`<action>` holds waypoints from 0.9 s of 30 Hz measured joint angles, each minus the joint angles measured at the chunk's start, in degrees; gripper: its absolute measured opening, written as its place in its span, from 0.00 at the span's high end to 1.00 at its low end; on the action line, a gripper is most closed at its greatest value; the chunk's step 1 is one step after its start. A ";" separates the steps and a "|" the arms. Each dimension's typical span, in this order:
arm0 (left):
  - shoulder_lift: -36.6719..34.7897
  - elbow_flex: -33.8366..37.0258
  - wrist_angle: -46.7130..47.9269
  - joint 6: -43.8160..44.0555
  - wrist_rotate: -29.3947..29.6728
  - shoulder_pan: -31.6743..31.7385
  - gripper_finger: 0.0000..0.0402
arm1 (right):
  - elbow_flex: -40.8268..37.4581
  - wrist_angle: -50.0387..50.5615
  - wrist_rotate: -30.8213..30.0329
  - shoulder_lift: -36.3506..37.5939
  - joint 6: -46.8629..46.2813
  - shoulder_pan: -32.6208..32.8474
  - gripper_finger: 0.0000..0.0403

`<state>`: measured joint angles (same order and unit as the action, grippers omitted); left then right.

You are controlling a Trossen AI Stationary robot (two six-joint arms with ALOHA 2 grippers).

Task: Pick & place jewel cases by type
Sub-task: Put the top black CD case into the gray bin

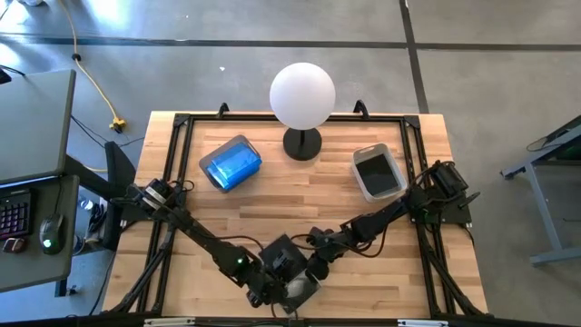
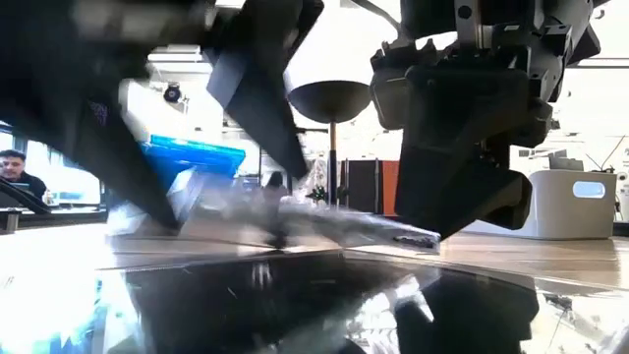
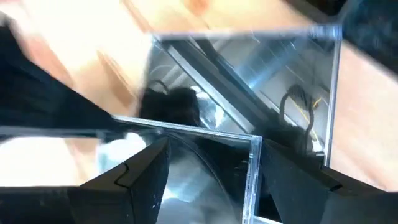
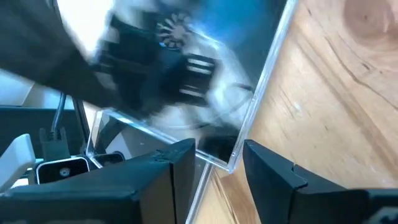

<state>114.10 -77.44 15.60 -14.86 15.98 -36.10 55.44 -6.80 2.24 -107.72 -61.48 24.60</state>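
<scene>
Two claws are met at the table's (image 1: 300, 186) 6 o'clock edge, over a dark case (image 1: 289, 259) lying flat there.

Item 1, left claw (image 1: 272, 289): reached in from 8 o'clock, fingers spread wide, the clear edge of the case (image 3: 249, 155) seen between them in its wrist view. Nothing is pinched by it.

Item 2, right claw (image 1: 313, 272): reached in from 3 o'clock, fingers (image 4: 168, 174) part-closed either side of a case's clear spine (image 4: 239, 149); whether it is truly pinched cannot be told.

Item 3, blue cases (image 1: 231, 163): held in a bin at 10 o'clock.

Item 4, grey bin (image 1: 378, 173): at 2 o'clock, one dark case seen inside.

Item 5, lamp (image 1: 302, 100): white globe at 12 o'clock, between the bins.

Handling note, as judged: the thin edge is best centred between the right fingers before closing, the lift kept level, and the left claw kept clear so the case is not dragged. The grey bin appears the proper destination.
</scene>
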 joint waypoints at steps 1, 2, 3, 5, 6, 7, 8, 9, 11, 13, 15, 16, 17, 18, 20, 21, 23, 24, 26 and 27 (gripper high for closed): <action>-0.04 -1.35 1.39 0.20 0.46 -0.09 0.40 | 0.00 0.19 0.11 0.00 0.01 0.02 0.68; -0.15 -2.49 3.26 0.56 1.05 -0.35 0.40 | 0.00 0.32 0.13 0.00 0.01 0.02 0.68; -0.17 -3.51 5.26 0.85 1.73 -0.47 0.40 | 0.00 0.34 0.15 0.02 0.05 0.02 0.68; -0.17 -5.24 8.53 1.97 3.68 -0.79 0.40 | 0.00 0.46 0.13 0.00 0.48 0.02 0.68; -0.17 -5.86 9.35 2.52 4.01 -0.83 0.40 | 0.00 0.47 0.12 0.01 0.60 0.02 0.68; -0.18 -6.21 9.51 3.29 3.80 -0.80 0.40 | 0.00 0.48 0.11 0.01 0.73 0.02 0.68; -0.23 -6.26 9.61 4.09 3.12 -0.71 0.40 | 0.00 0.50 0.10 0.00 1.13 0.02 0.68; -0.23 -6.14 9.81 4.96 1.99 -0.64 0.40 | 0.00 0.54 0.09 0.02 1.39 0.02 0.68; 0.85 -5.91 9.41 6.15 0.75 -0.13 0.40 | 0.00 0.51 0.05 0.01 1.53 0.04 0.68; 2.22 -5.78 10.31 6.25 0.38 -0.17 0.40 | 0.00 0.47 0.02 0.01 1.80 0.04 0.68; 3.21 -5.86 10.02 6.24 0.43 -0.24 0.40 | 0.02 1.13 0.00 0.02 1.95 0.23 0.68; 3.35 -6.00 10.66 5.99 0.44 -0.28 0.40 | 0.04 1.77 0.00 0.02 1.95 0.26 0.68; 3.35 -6.04 12.35 5.60 0.76 -0.28 0.40 | 0.00 2.08 0.04 0.02 1.95 0.26 0.68; 3.44 -5.83 14.27 5.60 1.61 -0.30 0.40 | 0.00 2.28 0.02 0.02 1.95 0.28 0.68; 3.46 -5.92 14.75 6.13 3.35 -0.35 0.40 | 0.02 2.66 -0.01 0.02 1.98 0.28 0.68; 3.32 -5.91 15.05 6.17 4.02 -0.35 0.40 | 0.01 2.76 -0.11 0.02 1.98 0.25 0.68; 3.09 -5.91 14.71 6.13 4.17 -0.28 0.40 | 0.00 2.69 -0.61 0.02 2.13 0.02 0.68; 3.05 -6.01 13.89 6.09 3.87 -0.18 0.40 | 0.02 2.43 -0.95 0.02 2.41 -0.24 0.68; 3.08 -6.06 13.88 5.65 3.12 0.24 0.40 | 0.00 2.29 -1.84 0.02 2.61 -0.72 0.68; 3.22 -6.06 13.95 5.65 2.60 0.40 0.40 | 0.00 2.25 -2.29 0.02 2.76 -1.02 0.68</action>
<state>117.32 -83.50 29.56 -9.21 18.58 -35.70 55.44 -4.56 -0.05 -107.70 -58.72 23.58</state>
